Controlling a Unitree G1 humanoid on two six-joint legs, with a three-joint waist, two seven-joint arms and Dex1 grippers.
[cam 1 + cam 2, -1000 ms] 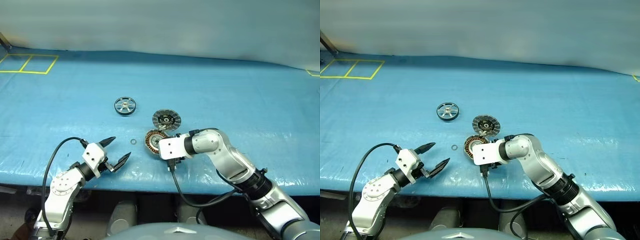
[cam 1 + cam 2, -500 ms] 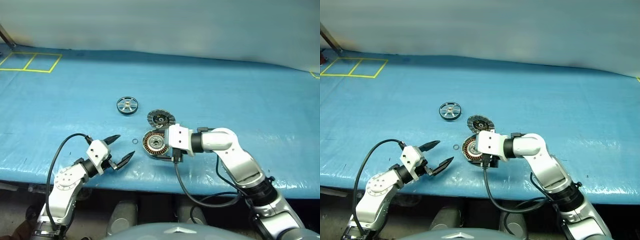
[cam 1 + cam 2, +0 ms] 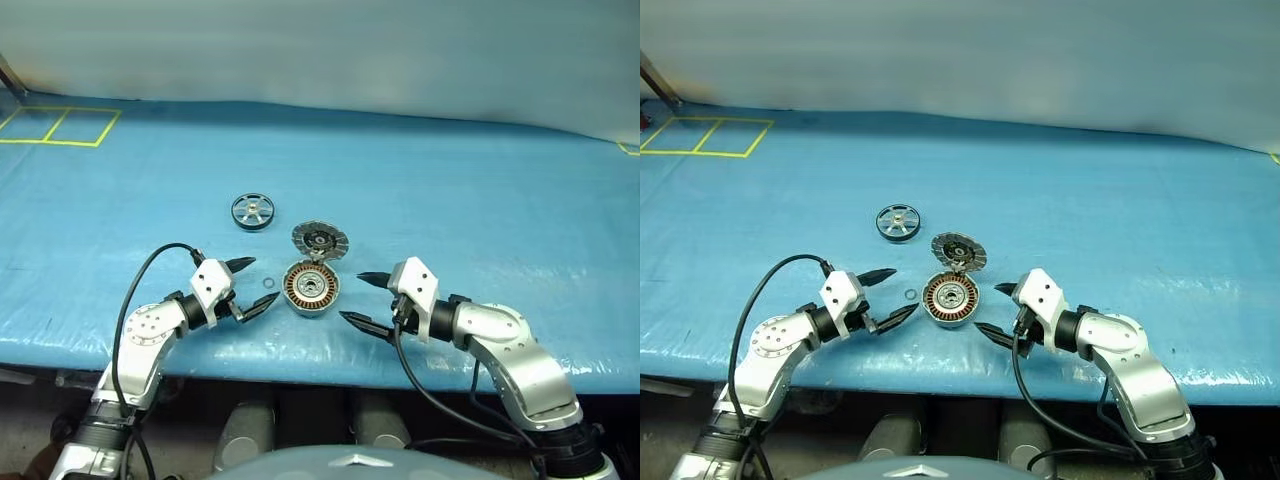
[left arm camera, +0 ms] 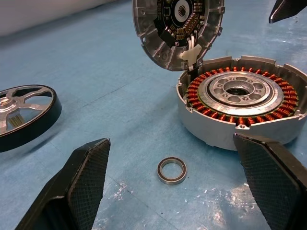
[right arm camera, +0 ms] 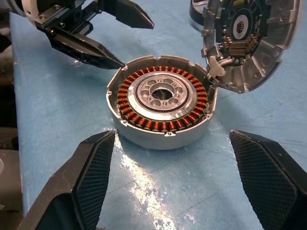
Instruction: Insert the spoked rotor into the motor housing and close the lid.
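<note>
**Right pincer off housing; both spread empty**

Right pincer (image 3: 365, 300) has drawn back from the motor housing (image 3: 312, 288), fingers spread, empty. Left pincer (image 3: 250, 285) has edged closer, wide, empty. Lid (image 3: 319, 240) stands raised. Spoked rotor (image 3: 252, 211) lies apart on table (image 3: 480, 200), beyond a small ring (image 3: 268, 284).

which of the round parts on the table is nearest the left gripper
The small loose ring, lying flat just ahead of the left gripper; it has no spokes or windings.

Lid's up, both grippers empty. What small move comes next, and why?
Probably reach the open left gripper toward the small loose ring just ahead of it, lying apart on the blue table. The round silver housing with copper windings sits unfilled, its hinged silver lid raised.
</note>
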